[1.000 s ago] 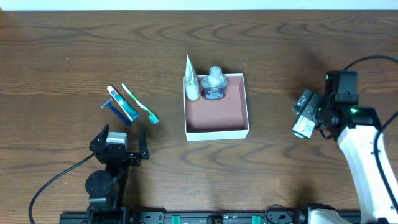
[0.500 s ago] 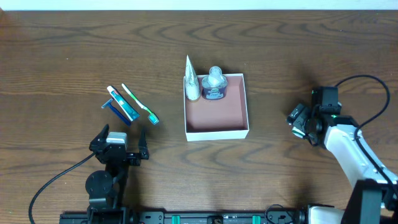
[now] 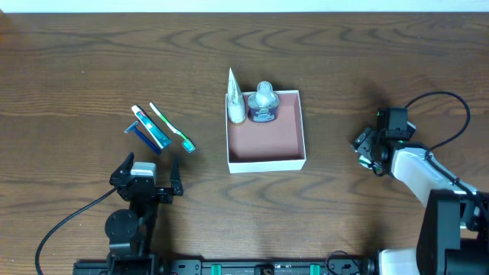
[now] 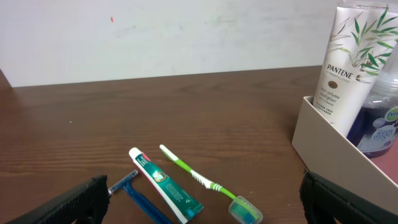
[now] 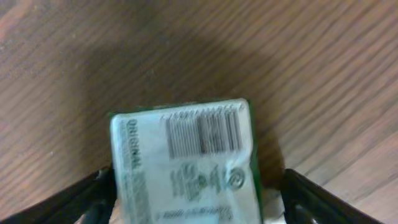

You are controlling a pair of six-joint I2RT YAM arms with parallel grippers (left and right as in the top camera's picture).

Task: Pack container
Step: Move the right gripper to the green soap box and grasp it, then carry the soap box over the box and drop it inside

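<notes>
On the left, the left gripper (image 3: 150, 172) is held still well above the wooden table (image 3: 76, 61) with its jaws spread wide and nothing in them. Just ahead of it, a blue razor (image 3: 141, 135), a toothpaste tube (image 3: 151, 127) and a green-and-white toothbrush (image 3: 172, 127) are laid side by side at a slant. They're seen much closer from the left wrist.

In the middle, the container (image 3: 267, 163) is sat flat on the table. A white tube (image 3: 234, 99) and a bluish-purple bottle (image 3: 263, 103) are stood up in its far-left corner, and the rest of the pinkish floor is bare. From overhead the tube's label can't be read, but from the left wrist "PANTENE" and bamboo leaves are made out fine.

Over on the right, well apart from the container, the right gripper (image 3: 365, 149) is angled down at the table. From above, whatever it's over is pretty much hidden. The right wrist view shows a green-edged packet (image 5: 186, 162) with a barcode and "ORIGINAL" printed on it, framed between the two fingers. It's not actually being pinched yet.
</notes>
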